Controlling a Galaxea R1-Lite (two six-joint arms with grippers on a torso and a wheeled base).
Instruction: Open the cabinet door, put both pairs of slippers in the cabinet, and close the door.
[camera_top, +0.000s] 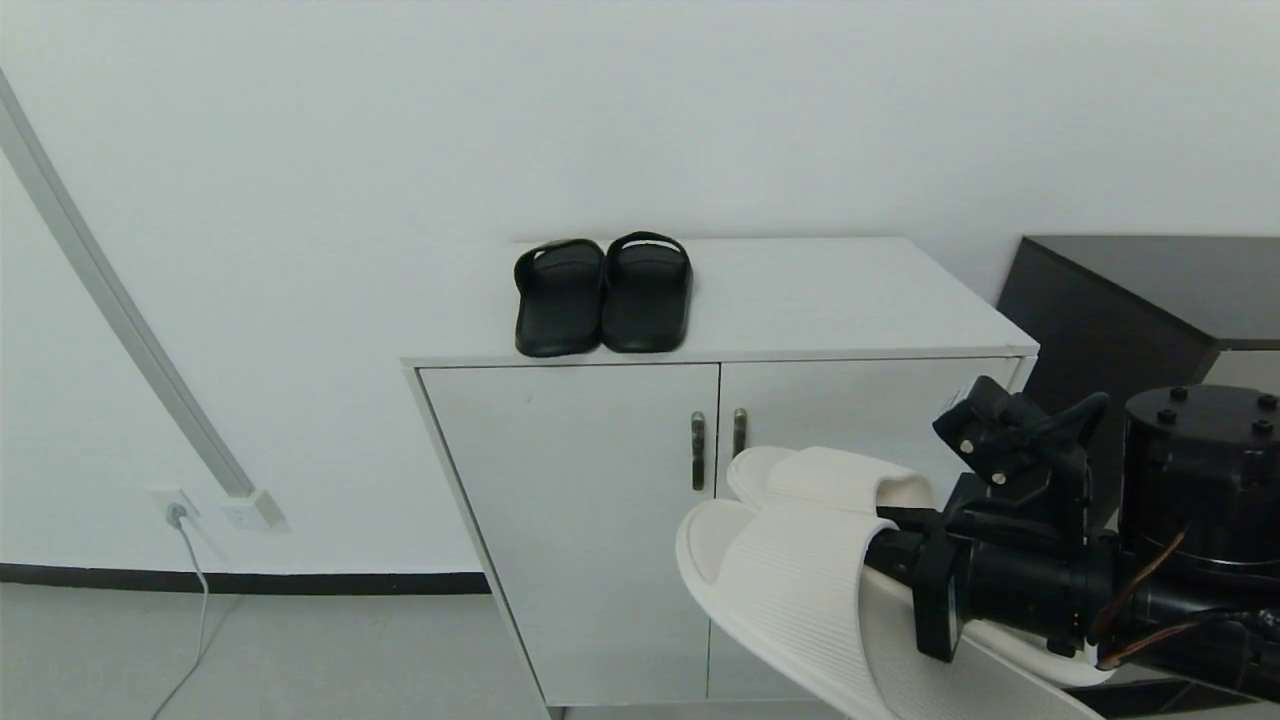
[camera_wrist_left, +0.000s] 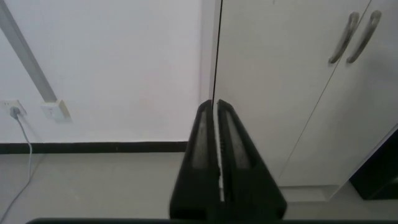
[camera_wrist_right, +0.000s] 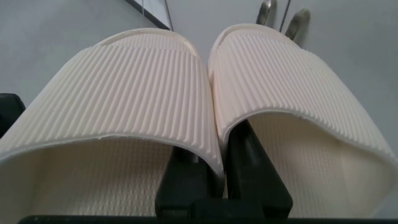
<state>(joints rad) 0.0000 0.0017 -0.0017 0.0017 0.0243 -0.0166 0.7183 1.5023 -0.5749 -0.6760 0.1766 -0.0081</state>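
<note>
A pair of black slippers (camera_top: 602, 294) rests side by side on top of the white cabinet (camera_top: 860, 300). Both cabinet doors are closed, with two metal handles (camera_top: 698, 450) at the centre seam; they also appear in the left wrist view as handles (camera_wrist_left: 354, 37). My right gripper (camera_top: 890, 545) holds a pair of white ribbed slippers (camera_top: 800, 560) in the air in front of the right door, one finger inside each slipper (camera_wrist_right: 205, 81). My left gripper (camera_wrist_left: 216, 118) is shut with nothing in it, low beside the cabinet's left edge.
A black cabinet (camera_top: 1150, 300) stands to the right of the white one. On the wall to the left run a slanted cable duct (camera_top: 110, 290) and a socket with a plugged cord (camera_top: 180, 515). Bare grey floor (camera_top: 250, 650) lies in front of the cabinet's left side.
</note>
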